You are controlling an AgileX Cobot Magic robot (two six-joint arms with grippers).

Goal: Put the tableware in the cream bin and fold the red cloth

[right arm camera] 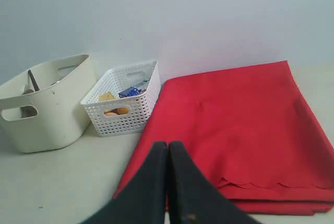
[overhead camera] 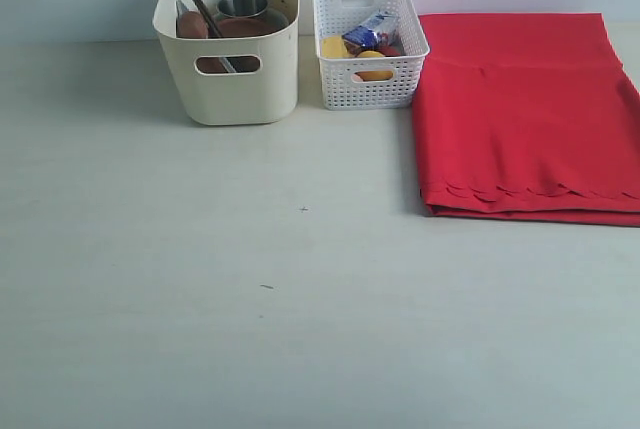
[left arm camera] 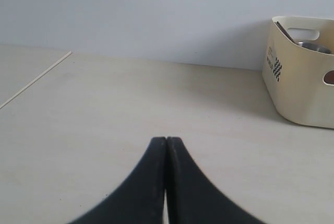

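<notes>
The cream bin (overhead camera: pixel 231 84) stands at the back left with tableware inside: a steel cup (overhead camera: pixel 243 4), dark chopsticks (overhead camera: pixel 198 4) leaning on the rim, and brown wooden pieces (overhead camera: pixel 192 25). The red cloth (overhead camera: pixel 525 109) lies folded at the right, its scalloped edge toward the front over a lower layer. Neither arm shows in the exterior view. My left gripper (left arm camera: pixel 166 140) is shut and empty above bare table, the cream bin (left arm camera: pixel 300 78) well off from it. My right gripper (right arm camera: pixel 167 144) is shut and empty, hovering by the near corner of the red cloth (right arm camera: pixel 245 125).
A white perforated basket (overhead camera: pixel 368 49) with a blue carton, a lemon and other food stands between the bin and the cloth. The pale table (overhead camera: pixel 250 299) stretches from these to the front. A wall runs behind.
</notes>
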